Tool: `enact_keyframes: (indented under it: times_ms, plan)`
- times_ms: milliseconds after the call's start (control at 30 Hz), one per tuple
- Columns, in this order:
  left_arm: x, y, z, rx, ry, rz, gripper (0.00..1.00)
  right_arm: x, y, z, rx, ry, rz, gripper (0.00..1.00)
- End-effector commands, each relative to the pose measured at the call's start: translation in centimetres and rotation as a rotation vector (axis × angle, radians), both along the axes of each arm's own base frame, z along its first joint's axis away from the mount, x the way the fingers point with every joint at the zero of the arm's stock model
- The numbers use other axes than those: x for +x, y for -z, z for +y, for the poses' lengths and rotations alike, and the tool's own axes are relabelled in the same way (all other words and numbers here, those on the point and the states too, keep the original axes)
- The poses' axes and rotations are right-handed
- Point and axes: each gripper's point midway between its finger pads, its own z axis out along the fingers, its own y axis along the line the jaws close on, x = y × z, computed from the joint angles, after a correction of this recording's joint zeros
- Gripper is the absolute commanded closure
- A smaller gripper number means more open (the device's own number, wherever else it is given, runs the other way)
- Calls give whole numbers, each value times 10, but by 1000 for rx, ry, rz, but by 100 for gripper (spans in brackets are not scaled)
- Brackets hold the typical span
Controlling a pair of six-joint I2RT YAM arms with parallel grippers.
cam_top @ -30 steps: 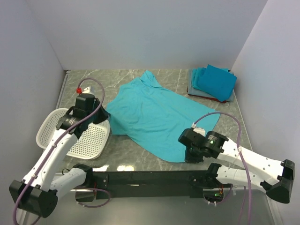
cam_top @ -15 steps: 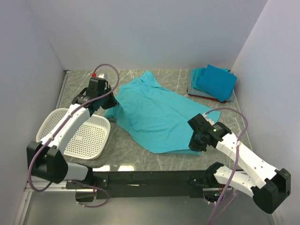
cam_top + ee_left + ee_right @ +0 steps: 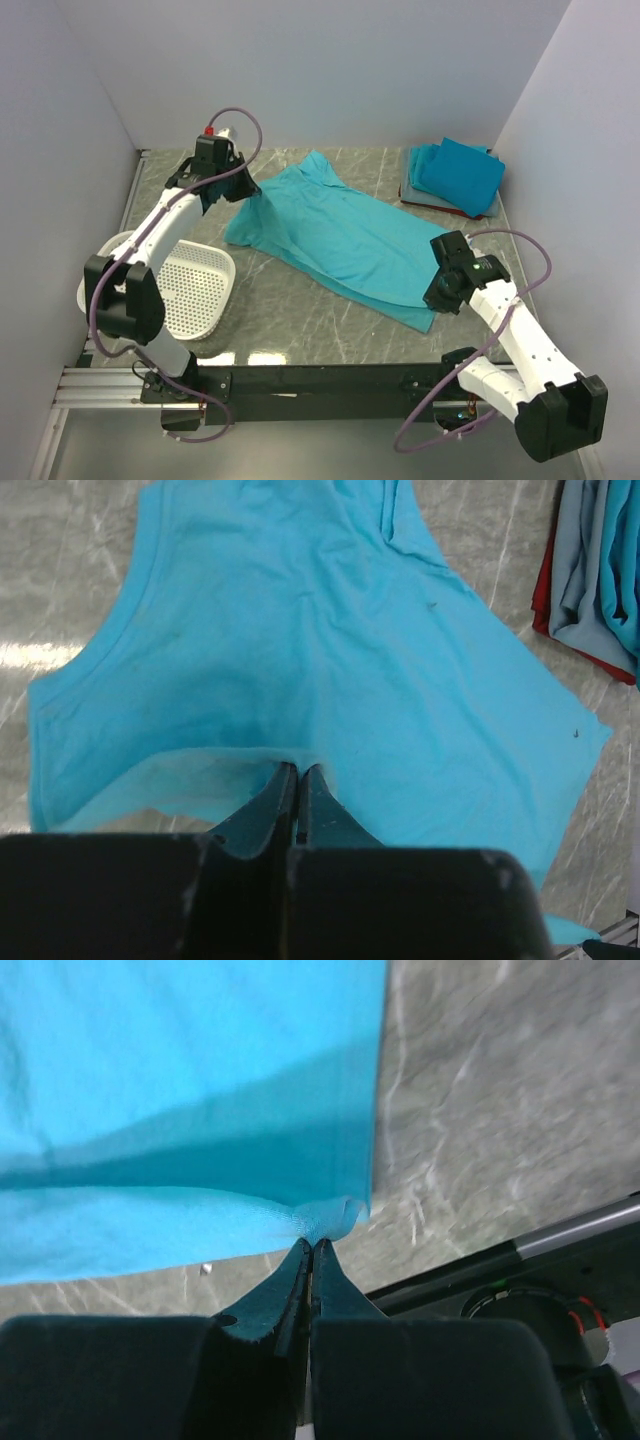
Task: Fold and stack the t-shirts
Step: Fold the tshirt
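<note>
One teal shirt (image 3: pixel 340 240) lies spread on the table (image 3: pixel 290 320). One stack of folded shirts (image 3: pixel 455 178) sits at the far right corner, and one white basket (image 3: pixel 185 290), seen only from above, sits at the near left. Two grippers hold the spread shirt, the left gripper (image 3: pixel 243 188) at its far left edge and the right gripper (image 3: pixel 438 298) at its near right corner; the wrist views show each pinched tight on teal cloth.

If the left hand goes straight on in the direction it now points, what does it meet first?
The spread teal t-shirt: the left hand is shut on its edge, and more of that cloth lies ahead. The folded stack seems off to the side.
</note>
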Motion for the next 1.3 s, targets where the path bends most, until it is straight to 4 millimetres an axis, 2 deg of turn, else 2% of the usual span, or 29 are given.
enact_keyframes:
  times_ms: [0,133,167,233,400,467,767,867,933,967,1000,1033,1067,1100,1167,1200,1233,1267]
  plan:
    - [27,-23,-13,-27,68,-98,100,13,2,-14,-41,4,-25,100]
    - [41,-17,-19,-27,96,-91,100,22,4,-21,-53,31,-19,100]
    - [46,-20,-21,-29,99,-99,100,25,5,-24,-55,45,-14,100]
    - [52,-12,-23,-25,105,-83,100,29,5,-26,-54,50,-14,100]
    - [69,-5,-25,-21,96,-73,100,39,10,-35,-60,73,2,100]
    - [74,-7,-25,-22,89,-78,100,42,13,-38,-63,66,18,100]
    - [90,9,-23,-5,56,-43,100,69,21,-45,-77,34,58,100]
    - [96,11,-22,-18,39,-36,90,80,22,-46,-73,28,61,100]
    - [102,9,-19,-37,15,-36,72,91,16,-45,-67,24,46,98]
    - [107,1,-19,-49,10,-53,62,94,15,-46,-66,26,49,88]
    - [111,-1,-17,-64,-2,-55,40,102,8,-46,-66,32,29,79]
    - [113,-3,-17,-69,-7,-56,31,104,5,-47,-68,36,29,63]
    - [117,-12,-16,-77,-13,-72,25,104,4,-47,-71,39,42,58]
    - [118,-10,-13,-78,-22,-61,18,108,-2,-48,-73,40,30,56]
    - [115,-6,-6,-71,-35,-46,16,106,-9,-49,-76,46,21,51]
    - [114,-5,4,-59,-56,-40,14,103,-9,-49,-75,49,22,50]
    - [110,0,12,-51,-71,-21,14,100,-10,-48,-73,54,23,49]
    - [102,16,19,-36,-84,21,14,95,-14,-48,-68,57,17,48]
